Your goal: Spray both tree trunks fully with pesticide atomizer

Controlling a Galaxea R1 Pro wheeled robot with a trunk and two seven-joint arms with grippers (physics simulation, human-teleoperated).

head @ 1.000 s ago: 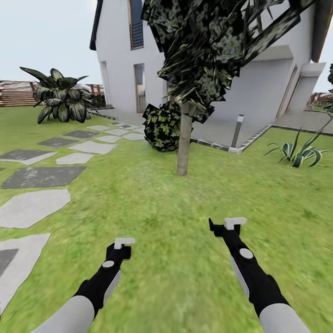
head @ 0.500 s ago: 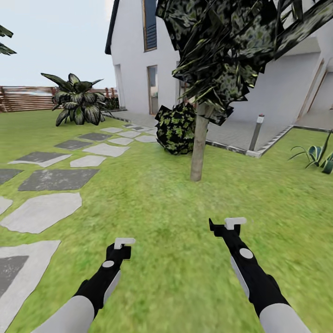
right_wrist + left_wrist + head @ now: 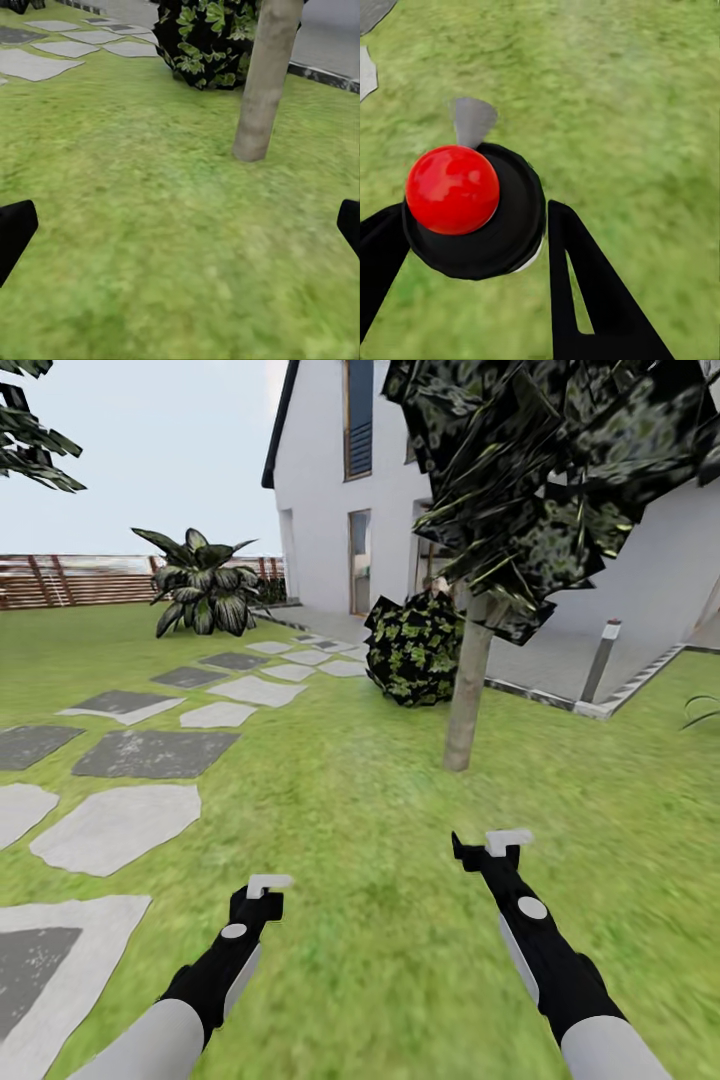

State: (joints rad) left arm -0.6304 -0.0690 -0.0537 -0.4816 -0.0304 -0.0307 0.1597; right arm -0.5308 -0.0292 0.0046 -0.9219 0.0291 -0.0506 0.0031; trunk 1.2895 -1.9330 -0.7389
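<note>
The pesticide atomizer (image 3: 472, 214), a black round body with a red knob and a grey nozzle, sits between the black fingers of my left gripper (image 3: 474, 211), which is shut on it. In the head view the left gripper (image 3: 260, 898) hovers low over the grass (image 3: 360, 820). My right gripper (image 3: 482, 850) is open and empty, its fingers wide apart at the edges of the right wrist view (image 3: 180, 225). One tree stands ahead to the right, with a pale trunk (image 3: 468, 690) (image 3: 264, 82) and a dark crown (image 3: 550, 470). Leaves of another tree (image 3: 30, 430) show at the upper left.
A round bush (image 3: 415, 650) stands beside the trunk, before the white house (image 3: 330, 490) and its paved strip with a bollard lamp (image 3: 600, 660). Grey stepping stones (image 3: 115, 825) run along the left. A broad-leaved plant (image 3: 205, 595) and the slatted fence (image 3: 70, 580) stand at the back.
The whole picture has slid to the right, so the camera has turned left. Both arms keep the same pose in the picture. The tree looks slightly nearer.
</note>
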